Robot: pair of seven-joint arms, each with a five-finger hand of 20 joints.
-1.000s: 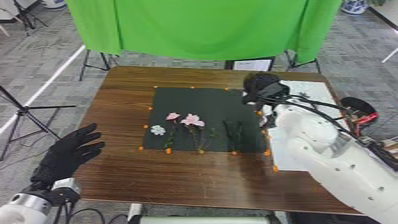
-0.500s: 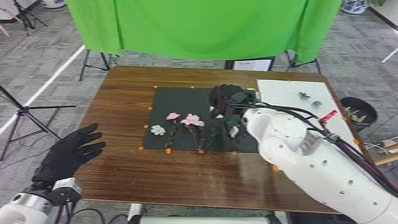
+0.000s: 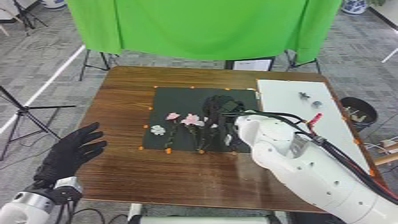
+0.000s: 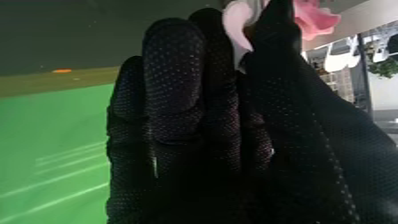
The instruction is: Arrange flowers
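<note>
Black-gloved, the right hand [image 3: 222, 107] has swung from the white board [image 3: 284, 92] to the dark mat [image 3: 182, 97] beside 2 pink flowers [image 3: 191, 120], pinching a pale flower [image 4: 236, 22], so placing it seems next, the left hand [image 3: 67, 155] straight-fingered and empty

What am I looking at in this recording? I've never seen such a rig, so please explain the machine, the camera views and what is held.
It is a robot with two white arms, each ending in a black-gloved hand. The head view looks down from its head; the right wrist view looks along the right hand from its wrist. On the brown table lies a black mat with pink flowers and a small white flower; to the right is a white sheet. The right hand appears to pinch a pale flower between fingers and thumb. The left hand is open and holds nothing.
</note>
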